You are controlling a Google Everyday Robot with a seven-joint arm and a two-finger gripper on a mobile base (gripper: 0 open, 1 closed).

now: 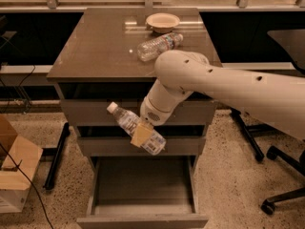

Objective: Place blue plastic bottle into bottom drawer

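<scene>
The blue plastic bottle [135,128], white cap to the upper left, hangs tilted in front of the middle drawer front, above the open bottom drawer [143,185]. My gripper [142,134] is shut on the bottle's middle, its tan finger pad across the label. The white arm comes in from the right. The bottom drawer is pulled out and its grey inside shows nothing in it.
On the cabinet top [95,46] lie a clear ribbed bottle [159,45] and a shallow bowl [162,21]. A cardboard box [12,166] stands on the floor at left. An office chair base [281,194] is at right.
</scene>
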